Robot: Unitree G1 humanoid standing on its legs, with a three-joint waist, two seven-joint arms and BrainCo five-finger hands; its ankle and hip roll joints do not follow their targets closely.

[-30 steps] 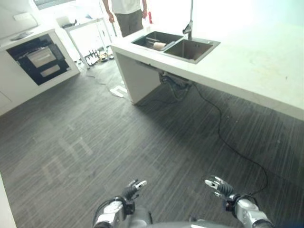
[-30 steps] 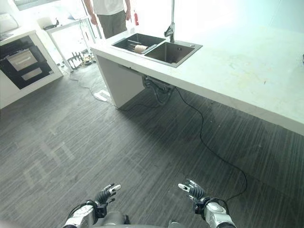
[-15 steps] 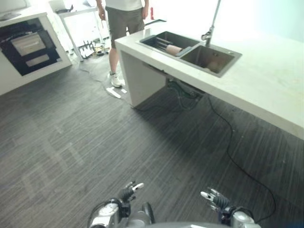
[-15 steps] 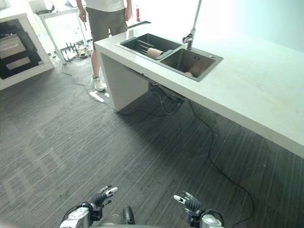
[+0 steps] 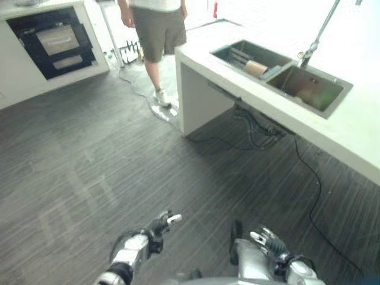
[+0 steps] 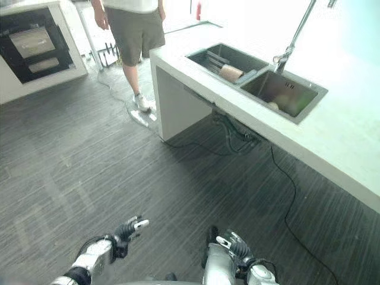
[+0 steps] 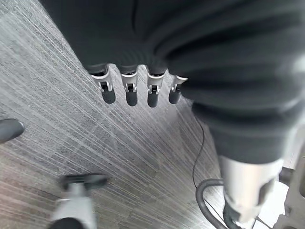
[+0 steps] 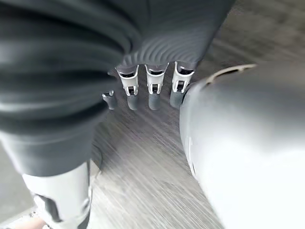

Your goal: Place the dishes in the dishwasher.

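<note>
**Both robot hands empty over the floor, dishes lie in the sink**

Left robot hand (image 5: 159,225): low over the dark striped floor (image 5: 89,166), silver fingers with dark tips relaxed and held straight, holding nothing. The wrist view shows the fingertips (image 7: 129,98) in a row under the dark ribbed cover, with bare grainy floor past them.

Dark glass-fronted built-in appliance (image 5: 50,41) set in a pale cabinet at the far left. A person (image 5: 155,29) in grey shorts and white shoes stands just beside the left end of the desk (image 5: 356,136).

The desk is a smooth white slab with a flat panel leg. A rectangular dark metal double sink (image 5: 279,74) is sunk near its left end, with a thin tall tap (image 5: 317,32) behind the divider. In the left basin lie a tan cylindrical dish (image 5: 256,67) on its side and dark slats next to it. The right basin holds something pale, unclear.

Right robot hand (image 5: 268,242): low over the floor, fingers loosely extended, empty.
</note>
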